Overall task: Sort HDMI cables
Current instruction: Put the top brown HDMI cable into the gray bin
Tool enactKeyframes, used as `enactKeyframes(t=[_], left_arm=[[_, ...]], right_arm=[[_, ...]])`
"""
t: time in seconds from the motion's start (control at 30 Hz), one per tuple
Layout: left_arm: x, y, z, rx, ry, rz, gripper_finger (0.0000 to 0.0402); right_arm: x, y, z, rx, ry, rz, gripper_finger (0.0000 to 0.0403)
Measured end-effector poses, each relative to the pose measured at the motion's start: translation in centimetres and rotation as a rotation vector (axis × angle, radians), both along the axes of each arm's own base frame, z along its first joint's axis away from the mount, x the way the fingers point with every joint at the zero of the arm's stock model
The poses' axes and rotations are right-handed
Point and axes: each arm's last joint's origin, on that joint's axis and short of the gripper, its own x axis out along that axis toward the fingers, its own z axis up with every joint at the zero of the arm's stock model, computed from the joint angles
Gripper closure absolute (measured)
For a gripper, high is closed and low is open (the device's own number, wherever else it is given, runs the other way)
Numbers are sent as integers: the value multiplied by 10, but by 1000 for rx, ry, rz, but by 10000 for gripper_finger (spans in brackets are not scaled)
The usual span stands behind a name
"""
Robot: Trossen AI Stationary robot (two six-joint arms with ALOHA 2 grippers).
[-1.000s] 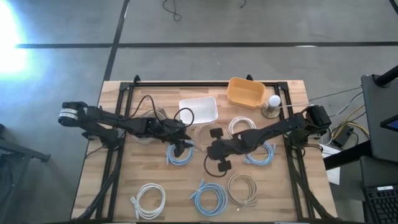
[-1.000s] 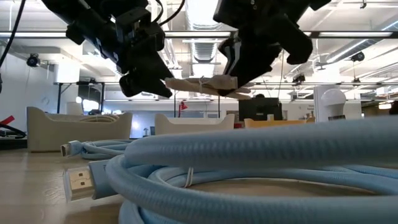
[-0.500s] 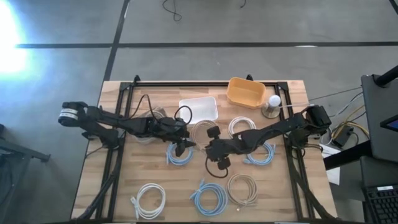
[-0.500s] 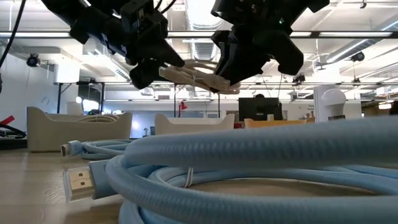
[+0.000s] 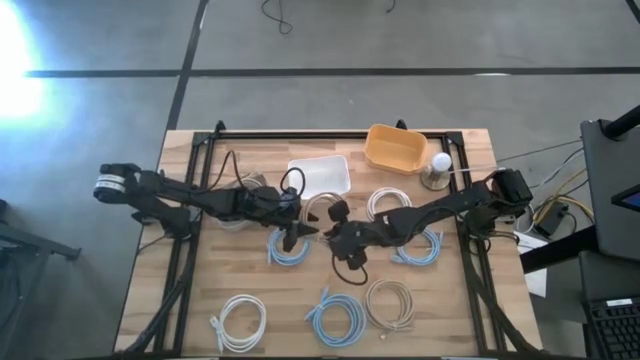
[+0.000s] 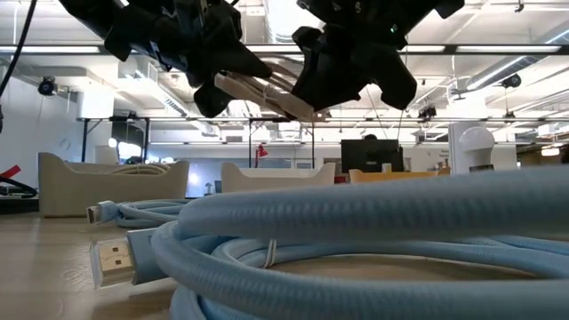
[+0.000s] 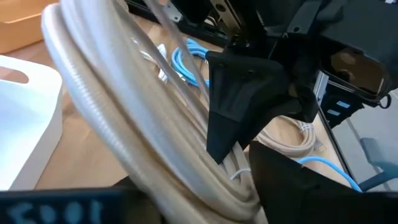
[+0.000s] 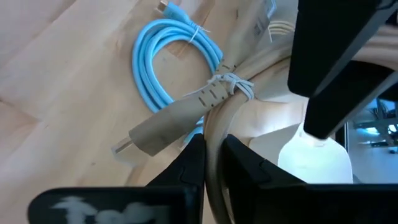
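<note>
While the beige cable coil [image 5: 318, 212] is held above the counter [image 5: 250, 340] between both arms, it is pinched by the right end effector as the left end effector [image 5: 297, 215] closes around it, with the white bin [image 5: 320, 176] just behind.

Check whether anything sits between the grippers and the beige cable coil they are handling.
Nothing visible does. The left gripper is closing around, and the right gripper already clamps, the beige cable coil, lifted above the table near the white bin.
</note>
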Motion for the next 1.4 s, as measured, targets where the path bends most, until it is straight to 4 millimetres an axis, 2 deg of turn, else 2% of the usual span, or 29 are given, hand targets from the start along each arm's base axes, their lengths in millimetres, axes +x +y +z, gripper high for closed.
enactKeyframes(t=[0.2, 0.37, 0.6, 0.77, 0.93, 1.1, 1.27, 1.4], left_arm=[[0, 0, 0, 0, 6, 0, 314], [0, 1, -1, 2, 16, 12, 356], [-5, 8, -9, -17, 114, 66, 370], [-16, 11, -2, -3, 148, 111, 367], [-39, 13, 21, 8, 133, 129, 369], [-75, 15, 44, 37, 205, 198, 369], [-115, 19, 52, 126, 355, 346, 369], [-139, 20, 52, 75, 430, 415, 369]], right_arm=[[-1, -2, -4, 61, -8, -57, 333], [-3, -2, -8, 114, -8, -107, 300], [-4, -1, -9, 128, -1, -111, 267], [-4, -1, -9, 133, -6, -115, 255], [-4, -1, -9, 166, -12, -144, 254], [-5, -1, -11, 177, -10, -156, 261], [-6, -1, -12, 188, -10, -169, 269], [-6, -1, -12, 188, -10, -170, 275]])
